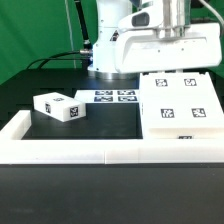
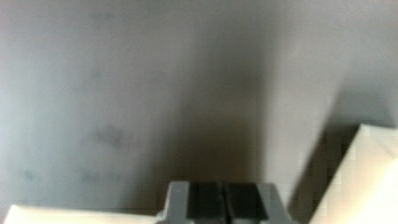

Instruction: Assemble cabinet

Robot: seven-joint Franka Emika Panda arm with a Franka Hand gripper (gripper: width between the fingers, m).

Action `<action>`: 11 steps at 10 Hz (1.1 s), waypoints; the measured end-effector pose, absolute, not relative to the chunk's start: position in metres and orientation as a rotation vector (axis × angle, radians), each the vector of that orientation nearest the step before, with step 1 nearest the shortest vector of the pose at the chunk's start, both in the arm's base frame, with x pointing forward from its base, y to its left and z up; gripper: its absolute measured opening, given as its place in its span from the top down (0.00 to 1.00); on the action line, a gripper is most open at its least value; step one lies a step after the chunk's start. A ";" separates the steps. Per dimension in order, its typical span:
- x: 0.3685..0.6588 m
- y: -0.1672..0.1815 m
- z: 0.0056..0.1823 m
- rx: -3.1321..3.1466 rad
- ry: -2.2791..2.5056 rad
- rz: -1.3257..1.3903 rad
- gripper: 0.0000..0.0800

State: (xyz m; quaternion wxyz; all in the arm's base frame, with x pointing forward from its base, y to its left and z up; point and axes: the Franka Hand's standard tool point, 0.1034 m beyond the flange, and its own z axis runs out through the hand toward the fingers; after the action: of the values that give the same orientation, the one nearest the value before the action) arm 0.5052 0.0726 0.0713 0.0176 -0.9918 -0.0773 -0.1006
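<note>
A large white cabinet body (image 1: 178, 108) with several square tags lies flat on the exterior view's right, against the rail. A small white tagged cabinet block (image 1: 58, 106) lies on the black table on the exterior view's left. The arm's white hand (image 1: 165, 50) hangs over the far edge of the large body; its fingertips are hidden in that view. In the wrist view my gripper (image 2: 226, 205) has its dark pads pressed together with nothing between them. A white cabinet edge (image 2: 365, 172) shows beside it, over a blurred grey surface.
A low white border rail (image 1: 110, 152) runs along the front and up the exterior view's left side (image 1: 22, 128). The marker board (image 1: 108, 96) lies flat behind the middle, by the robot base (image 1: 105, 45). Cables hang at the back.
</note>
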 end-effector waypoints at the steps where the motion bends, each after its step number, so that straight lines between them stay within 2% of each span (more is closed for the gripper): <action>1: 0.508 0.073 0.081 -3.079 -0.241 -0.330 1.00; 4: 0.519 0.075 0.104 -3.076 -0.254 -0.296 1.00; 8: 0.518 0.075 0.101 -3.076 -0.254 -0.299 1.00; 11: 0.523 0.076 0.117 -3.074 -0.256 -0.278 1.00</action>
State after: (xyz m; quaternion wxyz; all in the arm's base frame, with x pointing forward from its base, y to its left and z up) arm 0.5225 0.0762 0.1170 0.0224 -0.9923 -0.0827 -0.0898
